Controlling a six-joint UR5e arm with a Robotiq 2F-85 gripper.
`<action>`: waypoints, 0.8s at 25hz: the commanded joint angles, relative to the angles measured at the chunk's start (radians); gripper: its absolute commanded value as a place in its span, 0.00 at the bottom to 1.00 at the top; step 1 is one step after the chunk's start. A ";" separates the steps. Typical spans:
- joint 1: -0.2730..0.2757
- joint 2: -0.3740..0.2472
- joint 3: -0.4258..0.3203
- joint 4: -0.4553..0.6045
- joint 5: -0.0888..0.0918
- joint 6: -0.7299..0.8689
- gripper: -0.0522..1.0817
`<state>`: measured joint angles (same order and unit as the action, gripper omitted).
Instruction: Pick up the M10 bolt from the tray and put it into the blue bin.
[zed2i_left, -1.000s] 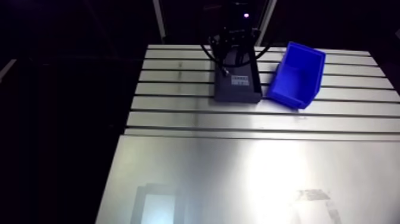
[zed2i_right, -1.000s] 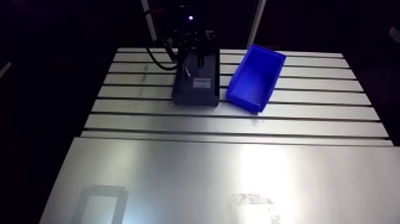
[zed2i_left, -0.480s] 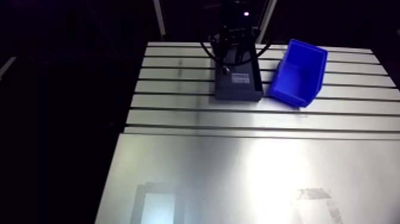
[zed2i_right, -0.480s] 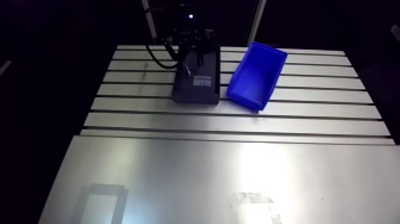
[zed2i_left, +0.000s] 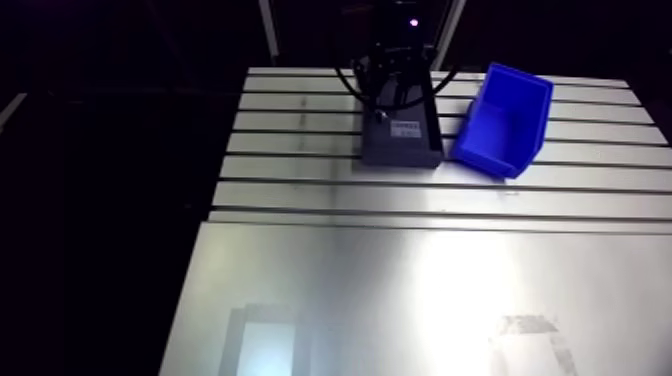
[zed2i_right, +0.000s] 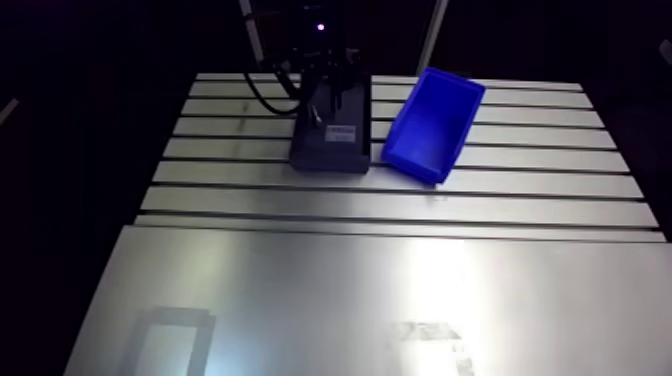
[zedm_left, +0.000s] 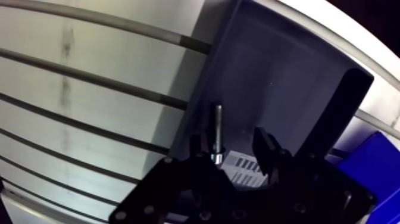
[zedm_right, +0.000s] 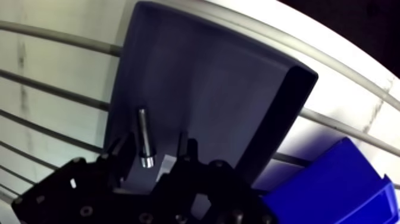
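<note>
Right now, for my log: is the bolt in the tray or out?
In: the bolt lies on the tray floor, gripper open around it.

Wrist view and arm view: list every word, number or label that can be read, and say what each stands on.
The white label on the grey tray: dark bar-like print, too blurred to read.
The bolt: no marking readable.
The blue bin: no text shows.
So nothing can be quoted.

Blue bin (zed2i_left: 505, 120), dark grey tray (zedm_left: 280, 77), silver bolt (zedm_left: 218, 128)
</note>
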<state>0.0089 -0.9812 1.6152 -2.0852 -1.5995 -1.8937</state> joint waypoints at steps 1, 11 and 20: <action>0.002 0.000 0.001 0.000 -0.001 0.000 0.50; 0.002 0.000 0.001 0.000 -0.001 0.000 0.54; 0.002 0.000 0.002 0.000 -0.001 0.000 0.55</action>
<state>0.0107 -0.9808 1.6173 -2.0856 -1.6007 -1.8937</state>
